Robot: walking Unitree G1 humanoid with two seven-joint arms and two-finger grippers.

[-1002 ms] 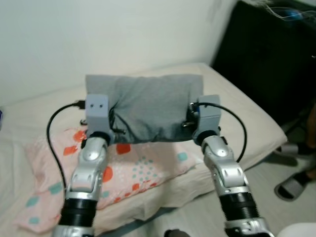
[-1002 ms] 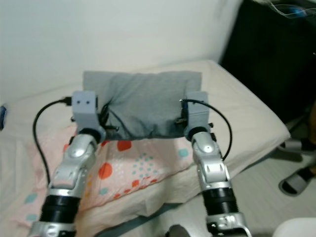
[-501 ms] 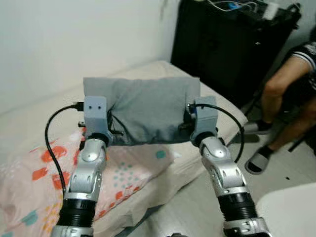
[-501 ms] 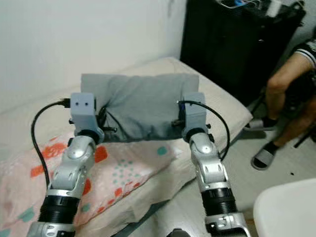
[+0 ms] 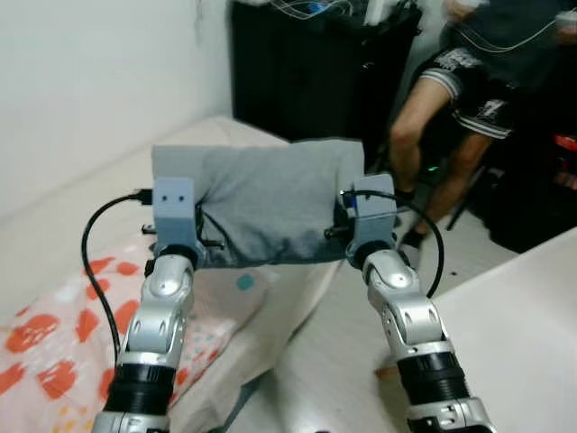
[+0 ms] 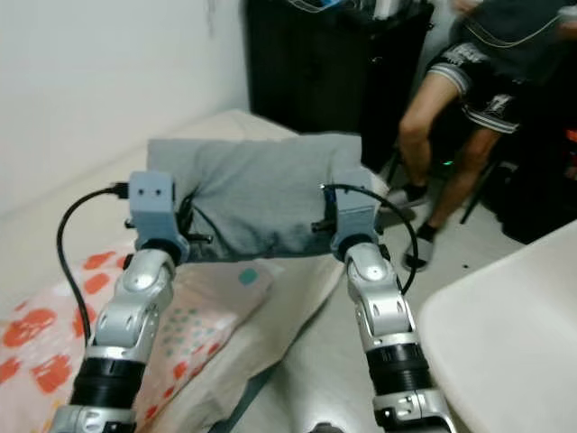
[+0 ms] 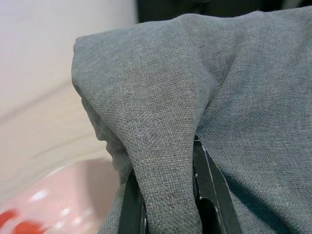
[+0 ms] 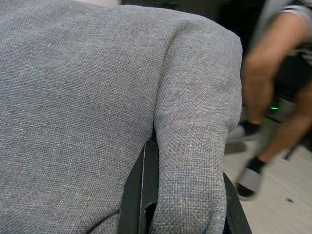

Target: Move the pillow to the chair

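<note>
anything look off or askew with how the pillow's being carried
Nothing stands out. The grey pillow hangs level in the air between the left gripper and right gripper, each with its jaws pinching a fold of one end. The only crowding is a seated person just beyond it.

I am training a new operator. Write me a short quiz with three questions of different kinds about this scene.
1. True or false: the grey pillow lies flat on the bed.
2. What does the left hand grip? A) a cable B) the grey pillow C) the spotted pillow
3. Fill in: the right hand is shut on the pillow's ____ end.

Key: 1 false; 2 B; 3 right.
</note>
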